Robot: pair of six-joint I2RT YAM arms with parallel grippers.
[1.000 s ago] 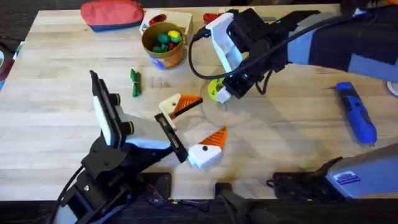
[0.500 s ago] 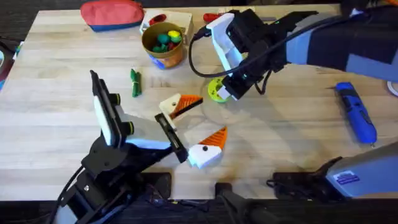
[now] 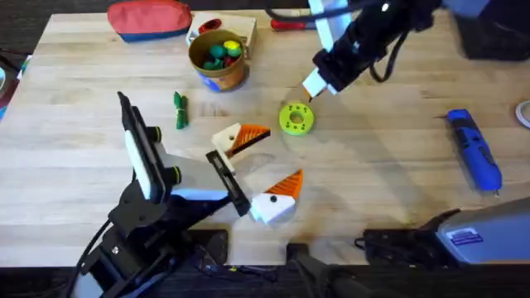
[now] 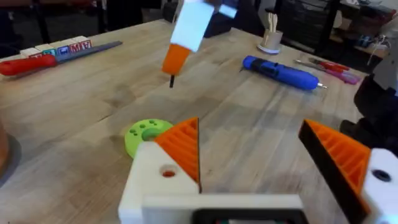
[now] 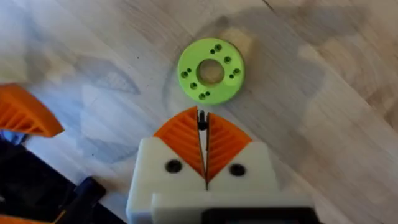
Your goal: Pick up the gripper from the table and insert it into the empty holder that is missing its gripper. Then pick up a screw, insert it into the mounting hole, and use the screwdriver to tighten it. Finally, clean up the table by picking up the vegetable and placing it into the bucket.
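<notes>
My right gripper (image 3: 317,83) hangs above the table, shut on a small black screw (image 5: 201,118) that sticks out between its orange pads (image 5: 186,134). Just below it lies the yellow-green disc (image 5: 211,70). My left gripper (image 3: 258,168) stands open wide near the table's middle. One of its fingers is the white holder (image 4: 155,180) with the orange gripper (image 4: 183,146) seated in it, and the round mounting hole (image 4: 168,172) faces the camera. The blue screwdriver (image 3: 474,149) lies at the right. The dark green vegetable (image 3: 180,109) lies left of centre, below the bucket (image 3: 232,73).
The bucket holds coloured toy pieces. A red pouch (image 3: 149,18) sits at the back left. A slim red-handled file (image 3: 286,23) lies along the far edge. Bare wood stretches between the disc and the blue screwdriver.
My right arm has lifted up and back from the yellow-green disc, carrying the screw and leaving the disc uncovered. The left arm has not moved.
</notes>
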